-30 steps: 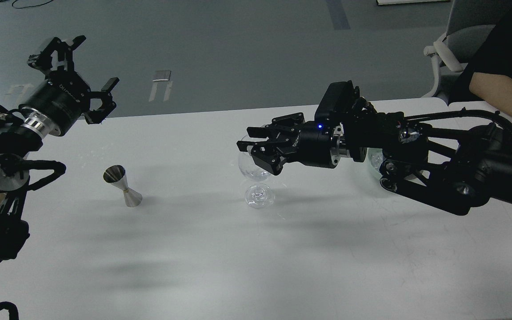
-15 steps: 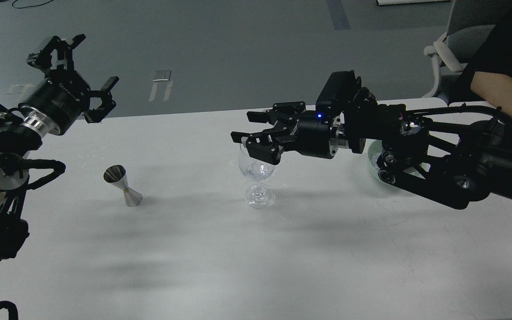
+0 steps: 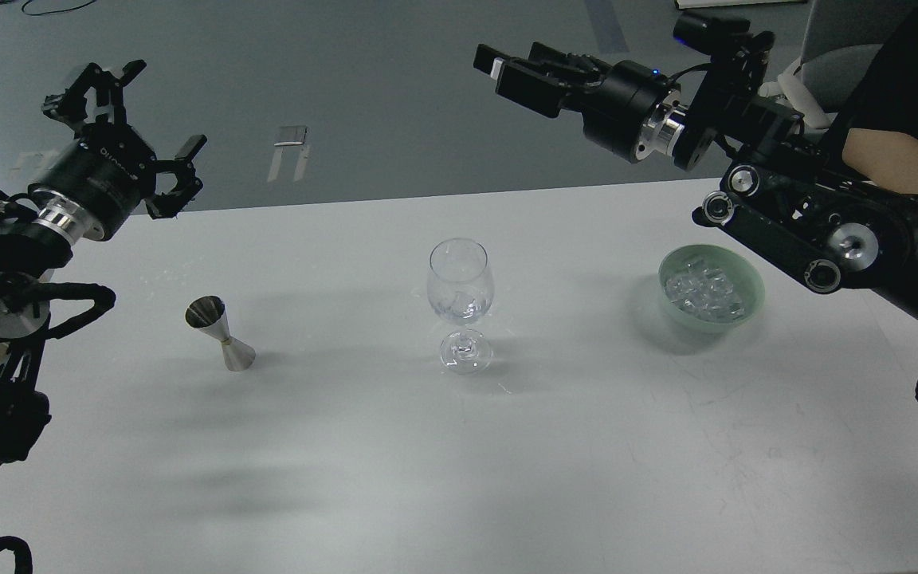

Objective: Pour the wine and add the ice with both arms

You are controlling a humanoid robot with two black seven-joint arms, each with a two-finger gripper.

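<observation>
A clear wine glass (image 3: 459,281) stands upright mid-table with a small clear ice cube low in its bowl. The ice (image 3: 703,290) is a heap of clear cubes in a pale green bowl (image 3: 752,281) to the glass's right. My right gripper (image 3: 519,70) is raised high beyond the table's far edge, above and right of the glass, with fingers apart and nothing between them. My left gripper (image 3: 152,112) is open and empty, held above the table's far left. No wine bottle is in view.
A steel jigger (image 3: 220,333) stands left of the glass, below my left gripper. A person's bare forearm (image 3: 901,167) and a chair (image 3: 806,80) are at the far right. The white table (image 3: 427,462) ends just behind the glass and bowl.
My right gripper has lifted from over the glass's rim and swung up and to the right, uncovering the bowl of ice. The left arm has barely moved.
</observation>
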